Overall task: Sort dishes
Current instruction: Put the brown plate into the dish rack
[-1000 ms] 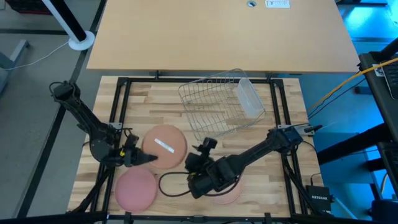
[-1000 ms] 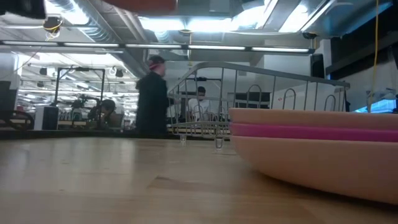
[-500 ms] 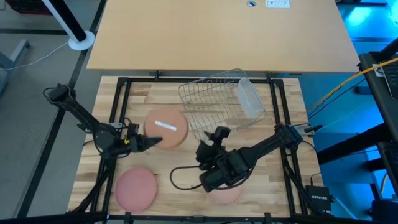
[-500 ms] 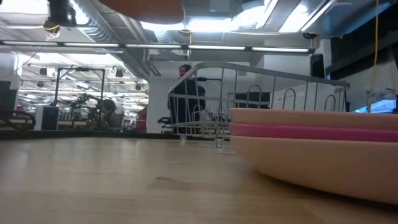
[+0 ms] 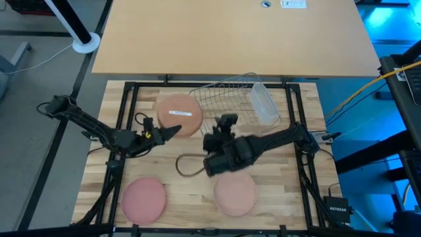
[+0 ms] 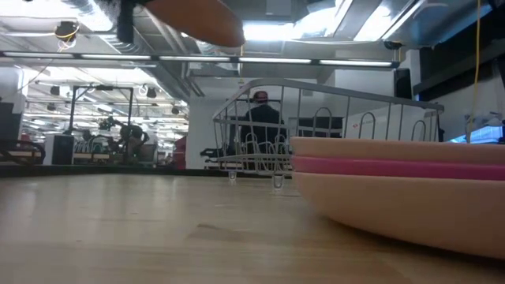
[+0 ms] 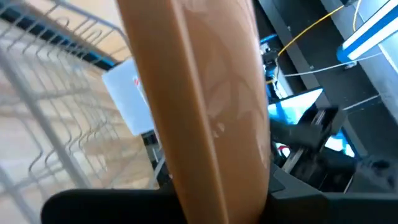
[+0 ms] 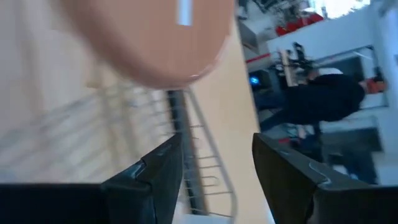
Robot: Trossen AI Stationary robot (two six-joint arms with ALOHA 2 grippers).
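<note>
The tan-brown plate (image 5: 179, 113) is held up by my left gripper (image 5: 163, 132), beside the left end of the silver wire rack (image 5: 227, 108). It also shows high in the low view (image 6: 201, 20) and edge-on in the left wrist view (image 7: 199, 106). The magenta-pink plate (image 5: 143, 199) and the pale peach plate (image 5: 235, 195) lie flat on the table near its near edge. My right gripper (image 5: 227, 122) is open and empty in front of the rack, its fingers (image 8: 155, 177) apart and pointing at the rack and the tan plate (image 8: 149, 43). My left gripper pinches the tan-brown plate's rim (image 7: 214, 180) at the plate's near-left side (image 5: 170, 127), one finger on each face. The fingers come from the table's left, slanting toward the far edge. The plate is lifted clear of the table and reaches out beyond the fingertips.
A clear plastic cup (image 5: 263, 104) lies at the rack's right end. A dark cable loop (image 5: 187, 166) hangs in the air from my right arm. A person (image 6: 264, 126) shows in the room beyond the table.
My left gripper has lifted the tan-brown plate clear and carried it toward the far edge, to the rack's left end. My right gripper has moved from over the peach plate toward the far edge, and the peach plate now shows whole.
</note>
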